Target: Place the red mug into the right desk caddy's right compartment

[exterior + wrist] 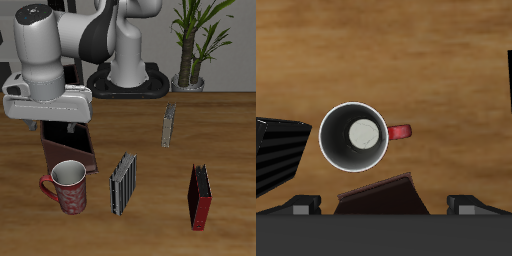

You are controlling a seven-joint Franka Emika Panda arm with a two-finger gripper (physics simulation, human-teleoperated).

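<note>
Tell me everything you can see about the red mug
The red mug is dark red with a pale speckled pattern, a light grey-white inside and a loop handle sticking out from one side. It stands upright on the wooden table, empty as far as can be seen, close to the front edge. The maroon caddy lies just behind it and a grey ribbed slab beside it; contact with either cannot be told. The gripper hovers above, not holding it.

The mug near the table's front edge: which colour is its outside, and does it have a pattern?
The mug is red with pale speckles outside, light grey-white inside; the exterior view shows it best.
</note>
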